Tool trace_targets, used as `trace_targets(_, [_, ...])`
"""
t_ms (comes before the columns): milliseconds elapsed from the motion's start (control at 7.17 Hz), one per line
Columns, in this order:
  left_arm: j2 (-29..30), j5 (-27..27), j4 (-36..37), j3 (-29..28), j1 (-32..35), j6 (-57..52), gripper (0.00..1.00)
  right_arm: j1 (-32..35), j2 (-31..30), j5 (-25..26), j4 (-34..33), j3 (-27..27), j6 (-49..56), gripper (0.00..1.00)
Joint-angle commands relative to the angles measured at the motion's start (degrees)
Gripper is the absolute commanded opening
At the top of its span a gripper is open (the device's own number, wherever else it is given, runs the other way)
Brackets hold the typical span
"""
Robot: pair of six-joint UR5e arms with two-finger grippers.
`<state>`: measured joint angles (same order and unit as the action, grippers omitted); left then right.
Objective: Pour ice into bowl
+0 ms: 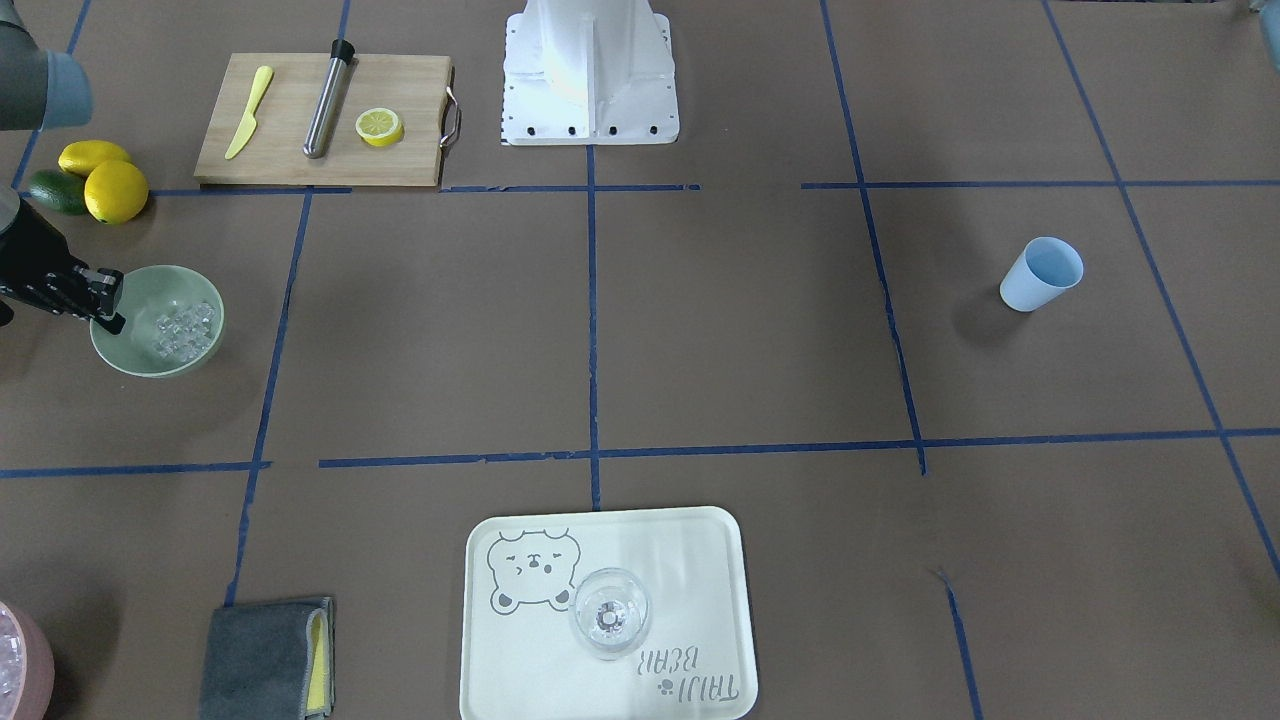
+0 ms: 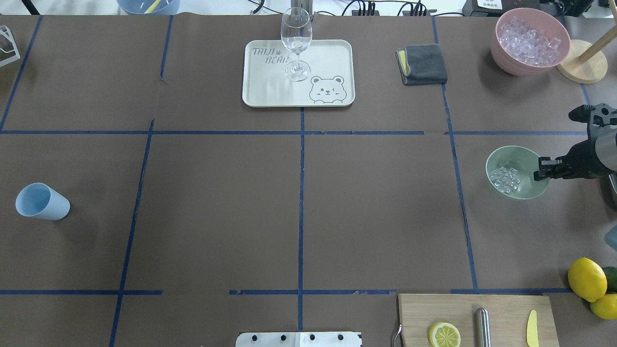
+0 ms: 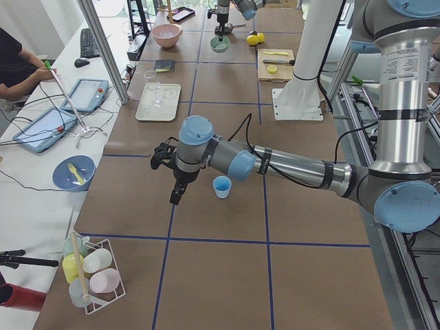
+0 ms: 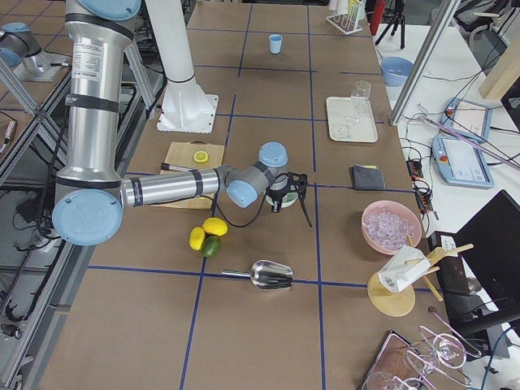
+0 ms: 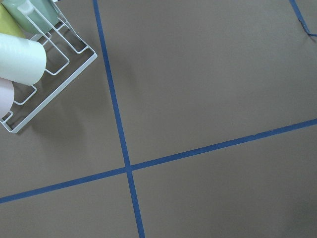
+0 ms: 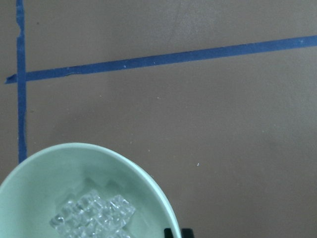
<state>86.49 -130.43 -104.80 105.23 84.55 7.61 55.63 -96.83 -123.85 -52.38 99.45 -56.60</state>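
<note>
**One heap of ice lies in the one green bowl**

On the left, the left gripper (image 3: 175, 199) hangs above the brown paper-covered table (image 2: 217, 193), near one light blue plastic cup (image 2: 42, 202). It is spread wide open. In the middle, one cream rectangular tray (image 2: 270, 86) carries one clear wine glass (image 2: 296, 36). Further right are one folded grey cloth (image 2: 424, 63) and one round pink container (image 2: 511, 62) of whitish pieces. Nearer the robot stands one round pale mint-green bowl (image 2: 518, 156), and one small heap of clear glossy ice cubes (image 2: 503, 179) lies inside it. The right gripper (image 2: 538, 169) appears clenched on the bowl's right rim. At the near right are two yellow lemons (image 2: 586, 278), one dark green fruit (image 2: 611, 278) and one wooden board (image 2: 501, 308). The board holds one lemon half (image 2: 444, 334), one steel rod (image 2: 482, 327) and one yellow knife (image 2: 531, 328).
</note>
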Motion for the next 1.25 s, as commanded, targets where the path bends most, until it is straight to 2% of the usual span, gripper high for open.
trace_targets(0, [0.0,0.0,0.0,0.3,0.0,0.0,1.0,0.0,-1.1,0.4,5.9,-2.2,-3.5,0.0])
trace_targets(139, [0.0,0.0,0.0,0.3,0.0,0.0,1.0,-0.6,-1.0,0.5,5.7,-2.8,-3.5,0.0])
trace_targets(279, [0.0,0.0,0.0,0.3,0.0,0.0,1.0,-1.8,-1.0,1.5,5.7,-3.3,-3.5,0.14])
trace_targets(418, [-0.1,0.0,0.0,0.3,0.1,0.0,1.0,-2.1,-0.9,1.7,5.7,-3.4,-3.5,0.19])
trace_targets(557, [-0.1,0.0,0.0,0.3,0.1,0.0,1.0,-2.2,-0.9,1.8,5.7,-3.4,-3.5,0.94])
trace_targets(697, [-0.1,0.1,0.0,0.3,0.0,0.0,1.0,-2.2,-0.9,1.8,5.7,-3.3,-3.6,1.0])
trace_targets(976, [-0.1,0.1,0.0,0.2,0.0,0.0,1.0,0.5,-1.2,-0.3,5.6,-1.4,-2.6,1.0])
trace_targets(1115, [-0.1,0.1,0.0,0.1,0.0,0.0,1.0,6.0,-1.1,-7.7,5.4,-1.5,0.4,1.0])
